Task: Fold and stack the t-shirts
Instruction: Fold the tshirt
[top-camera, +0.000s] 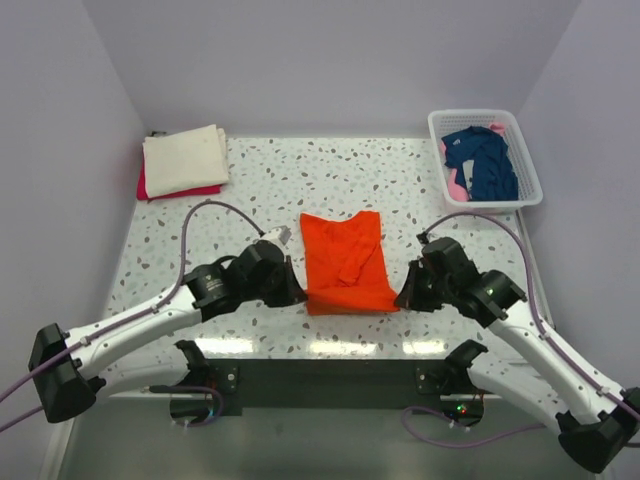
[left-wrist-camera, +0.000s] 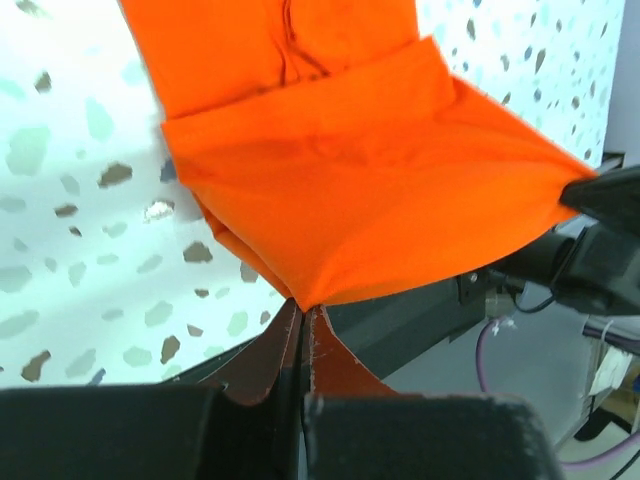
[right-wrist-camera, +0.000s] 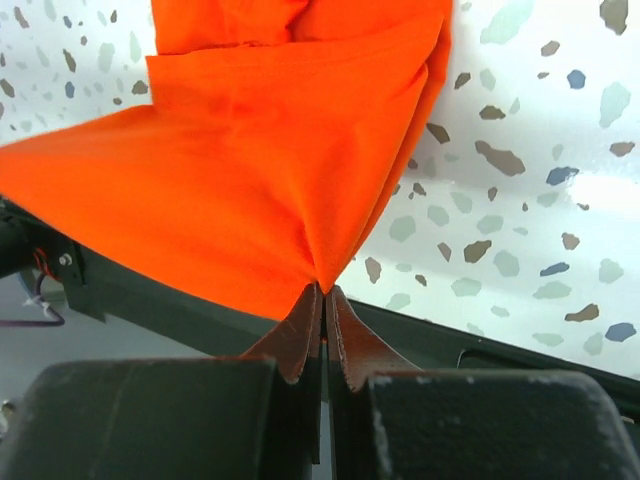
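Orange t-shirt (top-camera: 342, 262), a bright, soft knit folded into a tall, narrow rectangle, lies at the middle of the speckled terrazzo-pattern table (top-camera: 260, 180), directly between the two arms. One short sleeve is laid across its front and shallow creases run lengthwise. Left gripper (left-wrist-camera: 300, 312) pinches the near left corner of the hem, its brown rubbery fingertips pressed flat together with the cloth drawn to a tight point between them; right gripper (right-wrist-camera: 323, 292) clamps the near right corner in the same way. The wrist views show the near edge lifted off the tabletop and stretched between the two pinches, the doubled fabric falling in smooth, broad folds, while the far part of the shirt rests flat on the surface. At the far left corner, a cream shirt (top-camera: 185, 160) sits folded into a neat, thick square on top of a red shirt (top-camera: 142, 186), whose edge shows along the left and near sides. At the far right, a white plastic lattice basket (top-camera: 470, 114) holds a crumpled navy shirt (top-camera: 485, 165) beside a scrap of pink cloth (top-camera: 457, 186).
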